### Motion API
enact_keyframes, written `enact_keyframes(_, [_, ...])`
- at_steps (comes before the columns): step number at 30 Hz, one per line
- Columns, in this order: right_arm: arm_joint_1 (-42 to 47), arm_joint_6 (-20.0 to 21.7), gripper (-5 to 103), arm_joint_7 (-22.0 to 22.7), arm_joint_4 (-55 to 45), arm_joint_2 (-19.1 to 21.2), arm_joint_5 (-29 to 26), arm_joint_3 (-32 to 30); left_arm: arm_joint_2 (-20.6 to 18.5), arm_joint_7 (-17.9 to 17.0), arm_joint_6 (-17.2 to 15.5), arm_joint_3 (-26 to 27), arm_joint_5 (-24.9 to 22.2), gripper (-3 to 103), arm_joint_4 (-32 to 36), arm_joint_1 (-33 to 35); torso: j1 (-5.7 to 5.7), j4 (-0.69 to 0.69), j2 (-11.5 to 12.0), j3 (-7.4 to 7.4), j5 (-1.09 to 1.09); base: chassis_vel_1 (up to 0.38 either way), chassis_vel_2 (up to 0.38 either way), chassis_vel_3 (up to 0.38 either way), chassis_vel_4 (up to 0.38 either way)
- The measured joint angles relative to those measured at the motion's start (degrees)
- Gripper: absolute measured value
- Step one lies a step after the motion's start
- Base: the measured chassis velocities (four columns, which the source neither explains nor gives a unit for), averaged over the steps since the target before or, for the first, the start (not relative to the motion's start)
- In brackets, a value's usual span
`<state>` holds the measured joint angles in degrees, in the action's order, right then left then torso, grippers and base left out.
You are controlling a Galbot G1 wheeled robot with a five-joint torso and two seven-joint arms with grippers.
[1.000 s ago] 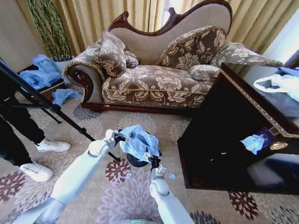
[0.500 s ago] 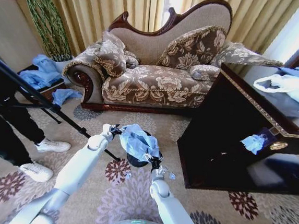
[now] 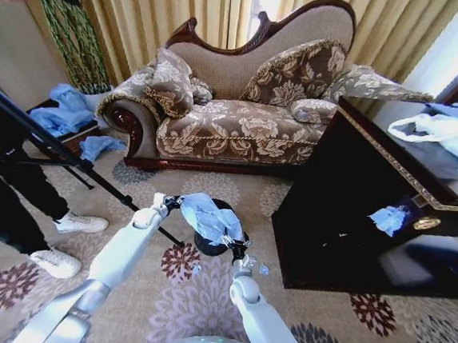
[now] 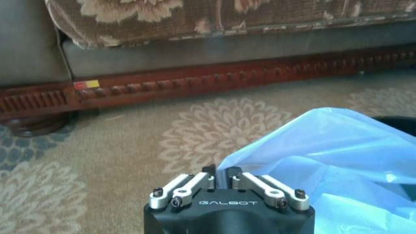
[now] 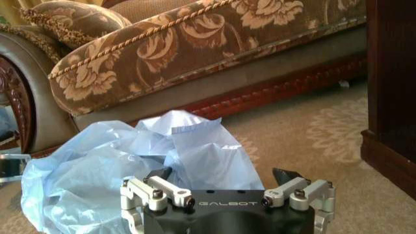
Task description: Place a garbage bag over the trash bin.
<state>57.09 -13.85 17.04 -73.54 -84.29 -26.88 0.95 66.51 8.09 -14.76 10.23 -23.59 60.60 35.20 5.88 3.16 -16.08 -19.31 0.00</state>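
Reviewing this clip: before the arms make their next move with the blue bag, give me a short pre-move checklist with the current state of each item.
1. Left gripper shut on the garbage bag: ok; the jaws are pinched on the bag's edge in the left wrist view.
2. Right gripper holding the bag: not ok; its jaws stand open, with the bag just ahead of them.
3. Bag over the trash bin: partly ok; it is draped above the bin, whose dark body shows below.
4. Bag mouth spread around the bin's rim: cannot tell; the crumpled plastic hides the rim.
5. Bin upright on the carpet: ok; it stands upright below the bag.
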Motion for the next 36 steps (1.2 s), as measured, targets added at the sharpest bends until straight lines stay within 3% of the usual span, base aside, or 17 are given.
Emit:
enact_keyframes(3, [-0.05, 0.00, 100, 0.03, 0.08, -0.04, 0.03, 0.11, 0.38, 0.28, 0.90, -0.27, 0.11, 6, -2.21, -0.73, 0.00, 0.00, 0.00, 0.00, 0.01, 0.000, 0.000, 0.000, 0.000])
enact_keyframes(9, [-0.08, -0.05, 100, 0.13, 0.13, -0.10, 0.09, 0.15, 0.89, 0.64, 2.04, -0.67, 0.61, 23, -4.56, -1.54, 0.00, 0.00, 0.00, 0.00, 0.00, 0.000, 0.000, 0.000, 0.000])
enact_keyframes(11, [-0.04, -0.13, 100, 0.17, 0.11, -0.12, 0.13, 0.17, 1.01, 0.69, 2.27, -0.81, 0.98, 39, -4.78, -1.46, 0.00, 0.00, 0.00, 0.00, 0.00, 0.000, 0.000, 0.000, 0.000])
enact_keyframes(13, [-0.03, -0.16, 100, 0.17, 0.10, -0.12, 0.15, 0.18, 1.06, 0.70, 2.44, -0.83, 1.14, 39, -4.91, -1.42, 0.00, 0.00, 0.00, 0.00, 0.00, 0.000, 0.000, 0.000, 0.000])
enact_keyframes(20, [0.12, -0.35, 100, 0.16, -0.34, -0.05, 0.07, 0.55, 2.29, 1.02, 6.36, -0.77, 5.09, 72, -7.24, -0.24, 0.00, -0.01, 0.00, 0.00, 0.01, 0.000, 0.000, 0.000, 0.000])
enact_keyframes(25, [0.14, -0.47, 100, 0.17, -0.70, 0.16, -0.06, 0.67, 3.43, 1.04, 7.75, -0.62, 6.56, 82, -8.61, 0.37, 0.00, -0.01, 0.00, 0.00, 0.01, 0.000, 0.000, 0.000, 0.000])
enact_keyframes(28, [0.34, -0.59, 100, 0.27, -1.08, 0.48, -0.14, 0.67, 4.24, 0.91, 9.24, -0.49, 8.09, 97, -10.07, 0.54, 0.00, 0.00, 0.00, 0.00, 0.01, 0.000, 0.000, 0.000, 0.000])
enact_keyframes(36, [0.44, -0.63, 100, 0.38, -1.48, 0.64, -0.32, 0.94, 3.65, 0.45, 9.63, 0.41, 8.66, 100, -7.77, 1.85, 0.00, 0.00, 0.00, 0.00, 0.01, 0.000, 0.000, 0.000, 0.000])
